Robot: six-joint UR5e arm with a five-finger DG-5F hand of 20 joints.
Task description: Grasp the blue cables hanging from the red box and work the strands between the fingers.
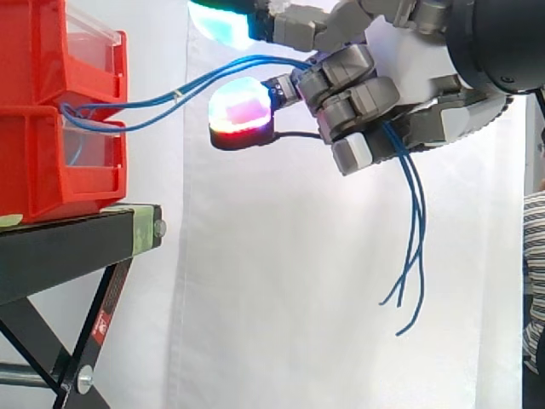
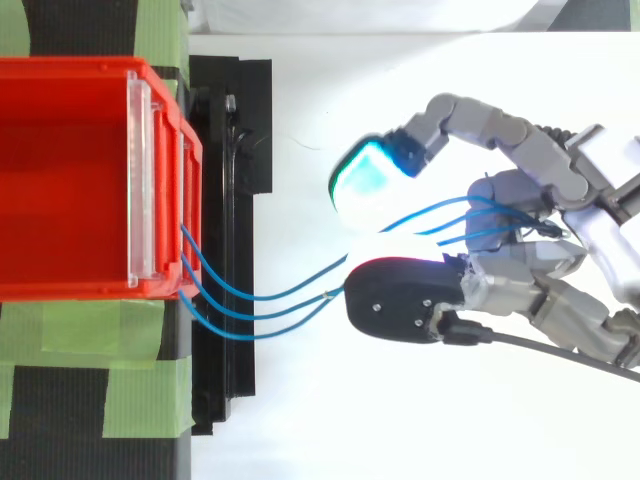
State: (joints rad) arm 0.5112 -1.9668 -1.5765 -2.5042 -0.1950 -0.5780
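Three thin blue cables [image 2: 262,303] run out of the front of the stacked red bins [image 1: 60,128] and stretch rightwards to my hand [image 1: 375,102]. In the side view the cables [image 1: 162,102] rise from the bins into the hand, pass between its curled fingers and hang down behind it with loose ends [image 1: 413,256]. The hand [image 2: 540,270] is shut on the strands, which thread between its fingers in the top view. One fingertip [image 1: 243,111] glows red and white below the cables, another fingertip [image 2: 365,175] glows cyan above them.
The red bins [image 2: 70,180] rest on a black stand [image 1: 77,247] with green tape [image 2: 90,335] on its top. A white curtain hangs behind. A person's striped sleeve [image 1: 535,281] shows at the right edge of the side view.
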